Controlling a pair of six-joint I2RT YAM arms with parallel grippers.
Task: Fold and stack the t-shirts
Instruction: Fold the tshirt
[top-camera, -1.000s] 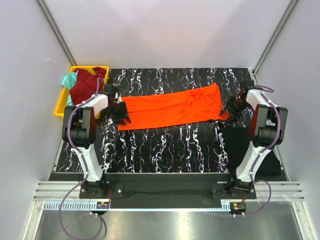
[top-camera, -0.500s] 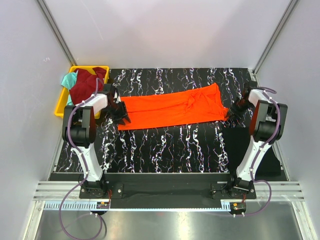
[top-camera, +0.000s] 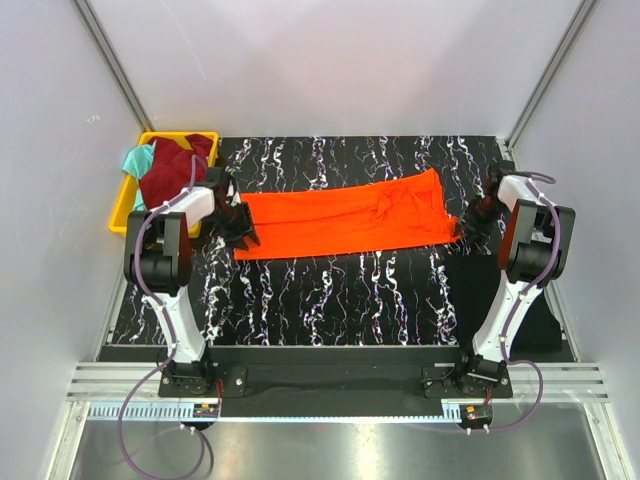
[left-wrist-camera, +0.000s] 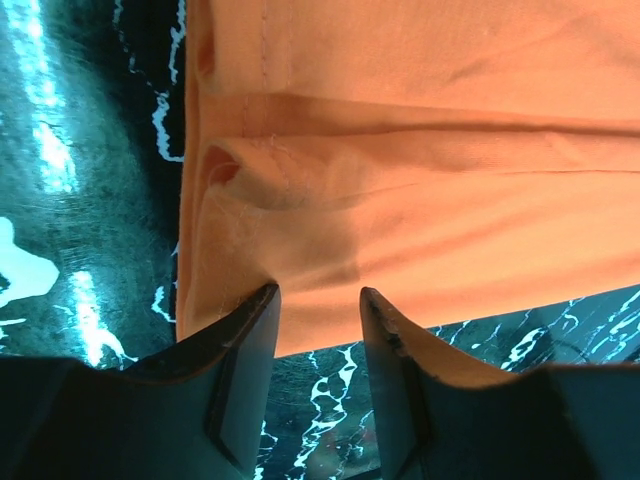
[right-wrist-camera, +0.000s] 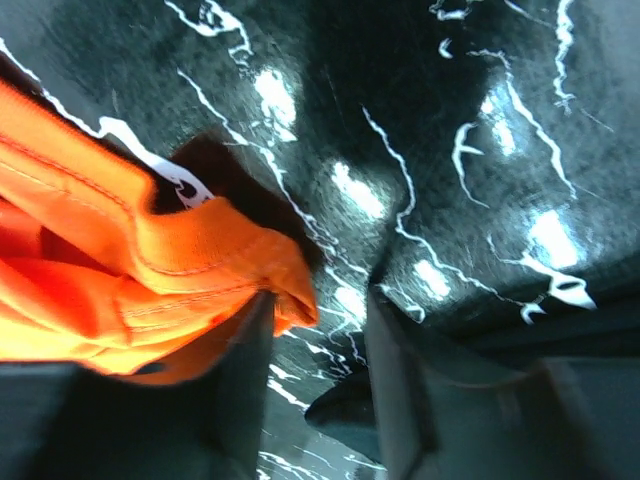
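Note:
A bright orange t-shirt (top-camera: 345, 220) lies stretched in a long strip across the black marbled table. My left gripper (top-camera: 240, 230) sits at its left end. In the left wrist view the jaws (left-wrist-camera: 317, 292) stand apart, tips over the near hem of the orange cloth (left-wrist-camera: 400, 150), with bare table between them. My right gripper (top-camera: 470, 222) is at the shirt's right end. Its jaws (right-wrist-camera: 315, 305) are open, and a bunched corner of the orange shirt (right-wrist-camera: 120, 260) pokes in beside the left finger. A maroon t-shirt (top-camera: 172, 170) and a teal one (top-camera: 137, 160) lie crumpled in the bin.
The yellow plastic bin (top-camera: 122, 212) stands off the table's back left corner, close behind my left arm. A plain black patch (top-camera: 520, 320) covers the table's right front. Grey walls close in both sides and the back.
My right gripper has drawn a little to the right, off the shirt's corner, and the corner now lies lower on the table. The left gripper has stayed put.

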